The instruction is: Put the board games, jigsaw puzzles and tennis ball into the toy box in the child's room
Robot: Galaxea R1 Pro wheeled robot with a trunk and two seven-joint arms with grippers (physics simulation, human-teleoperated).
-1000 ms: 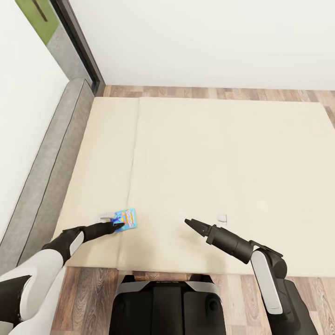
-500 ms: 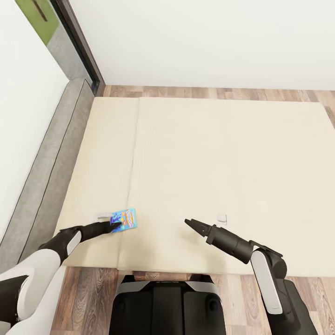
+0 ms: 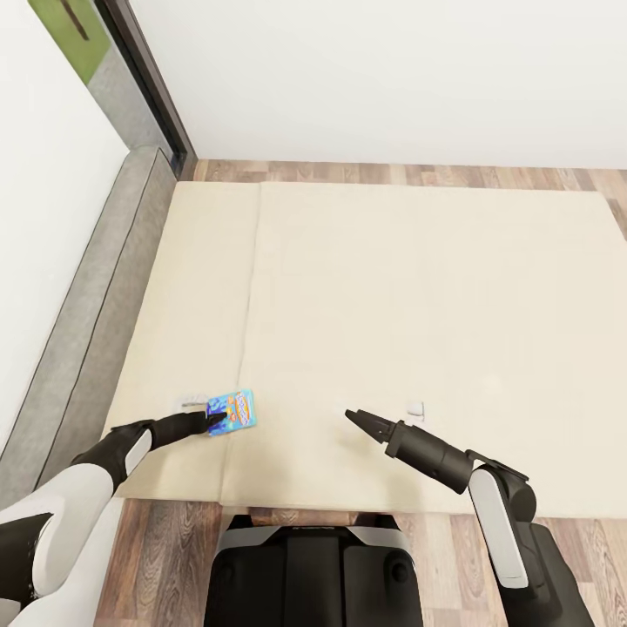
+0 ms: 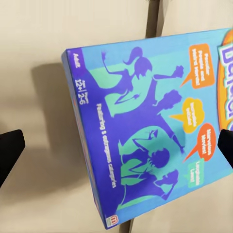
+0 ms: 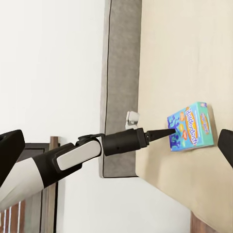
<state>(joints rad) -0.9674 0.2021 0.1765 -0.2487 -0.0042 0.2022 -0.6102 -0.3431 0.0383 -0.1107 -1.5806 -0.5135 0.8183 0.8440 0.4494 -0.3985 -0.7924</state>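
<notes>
One blue board game [image 3: 233,409] with purple figures and orange speech bubbles lies flat on the cream bed [image 3: 392,287], near its front left corner. My left gripper [image 3: 218,421] is at the game's near-left corner. In the left wrist view the game [image 4: 150,126] lies just below, with a black fingertip [image 4: 9,150] showing at each side edge, so the gripper is open. My right gripper [image 3: 353,415] hovers open and empty over the bed, to the game's right. The right wrist view shows the game [image 5: 191,127] with the left gripper [image 5: 167,132] at its edge.
A grey padded edge [image 3: 96,296] runs along the bed's left side against the white wall. A small white object [image 3: 416,407] lies on the mattress by my right arm, another [image 3: 193,403] left of the game. Wooden floor [image 3: 174,557] borders the bed's near side.
My left arm has shifted slightly farther onto the bed, its tip staying at the game's corner. The game and my right arm have not moved.
</notes>
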